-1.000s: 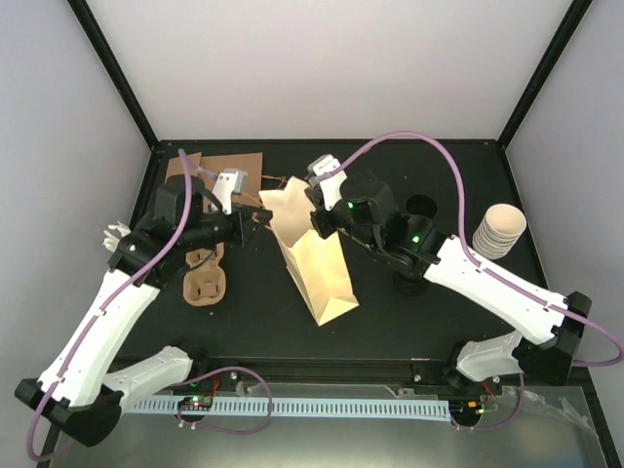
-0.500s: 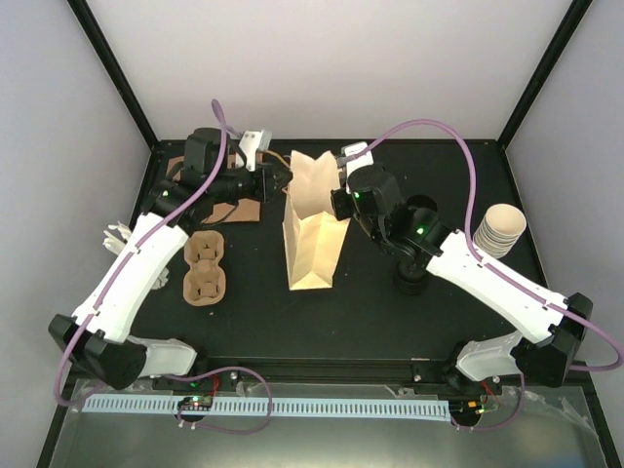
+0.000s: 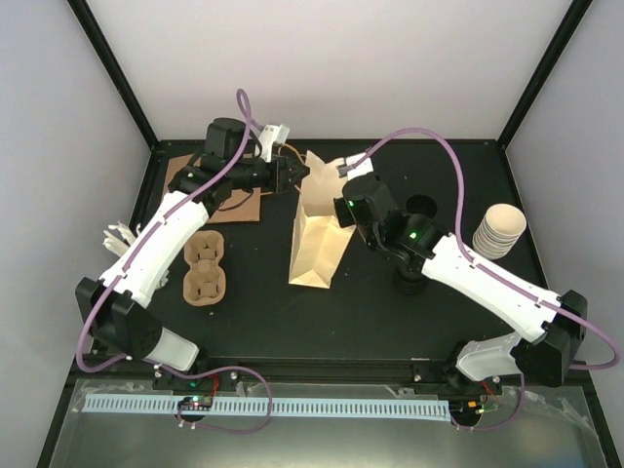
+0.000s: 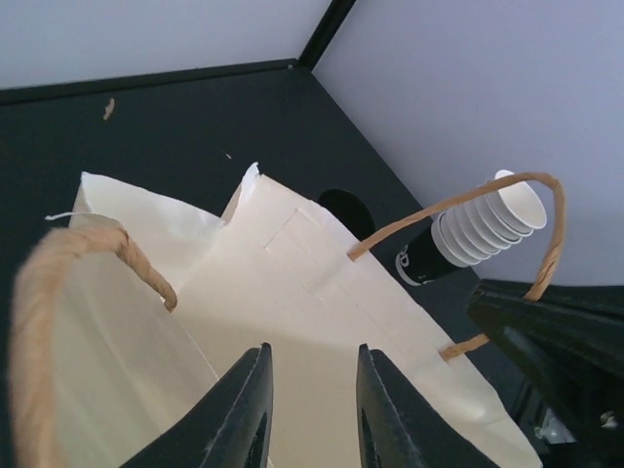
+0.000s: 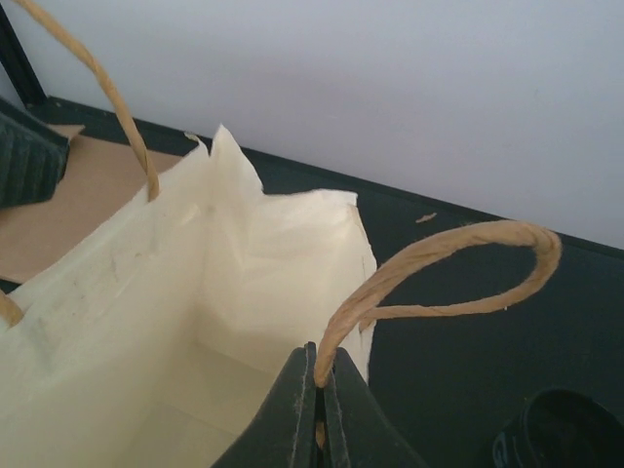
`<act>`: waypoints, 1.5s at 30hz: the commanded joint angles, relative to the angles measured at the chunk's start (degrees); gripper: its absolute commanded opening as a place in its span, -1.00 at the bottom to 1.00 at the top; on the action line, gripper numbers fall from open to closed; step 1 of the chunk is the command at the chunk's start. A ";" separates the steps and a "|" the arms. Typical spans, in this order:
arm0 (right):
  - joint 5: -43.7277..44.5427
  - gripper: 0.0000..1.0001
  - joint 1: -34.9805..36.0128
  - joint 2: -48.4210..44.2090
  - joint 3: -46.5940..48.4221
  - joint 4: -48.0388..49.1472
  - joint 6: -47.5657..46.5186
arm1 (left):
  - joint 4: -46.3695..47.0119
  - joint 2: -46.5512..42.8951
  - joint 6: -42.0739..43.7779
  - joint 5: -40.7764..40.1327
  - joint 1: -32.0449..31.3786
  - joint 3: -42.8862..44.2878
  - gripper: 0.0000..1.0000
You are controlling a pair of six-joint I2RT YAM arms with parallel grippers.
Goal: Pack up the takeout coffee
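Observation:
The takeout coffee cups, small and cream-white, sit nested in a stack (image 3: 499, 229) at the right edge of the table, also in the left wrist view (image 4: 487, 219). A cream paper bag (image 3: 315, 239) stands upright mid-table with its mouth spread. My right gripper (image 3: 338, 199) (image 5: 319, 353) is shut on the base of one twine loop handle (image 5: 439, 263) at the bag's right rim. My left gripper (image 3: 295, 178) (image 4: 313, 348) hovers at the bag's left rim, jaws a little apart, with only the bag's inside (image 4: 322, 292) showing between the fingers.
A brown pulp cup carrier (image 3: 205, 269) lies left of the bag, with a flat brown cardboard sheet (image 3: 190, 180) behind it. Black lids sit right of the bag, one (image 3: 421, 207) near the back and a stack (image 3: 409, 280) nearer. White crumpled paper (image 3: 117, 235) is at the far left.
The bag has gone from leaning toward the front to standing upright and further back. The right arm moved a little to the right with it, the left arm swinging up and right to the rim.

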 commanded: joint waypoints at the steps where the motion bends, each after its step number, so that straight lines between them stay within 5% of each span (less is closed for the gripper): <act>1: 2.11 -0.98 -0.24 -2.08 -1.74 0.78 -0.90 | 0.31 0.64 1.41 1.58 0.18 1.20 -0.40; 10: -3.51 -0.96 -0.25 -1.67 -1.37 2.02 -3.57 | -9.86 -0.84 0.68 -3.00 0.21 1.87 0.12; 22: -6.01 -0.94 -0.25 0.72 2.58 0.76 -3.11 | -11.62 -7.66 -0.01 -8.32 1.55 2.90 0.93; 27: -6.81 -0.83 -0.27 0.39 2.46 0.77 -3.09 | -14.40 -12.37 0.10 -11.15 1.84 1.53 0.97; 45: -11.23 0.23 -0.22 -7.84 4.44 -5.48 -1.76 | -26.50 -34.15 -7.42 -34.54 2.77 -25.25 0.94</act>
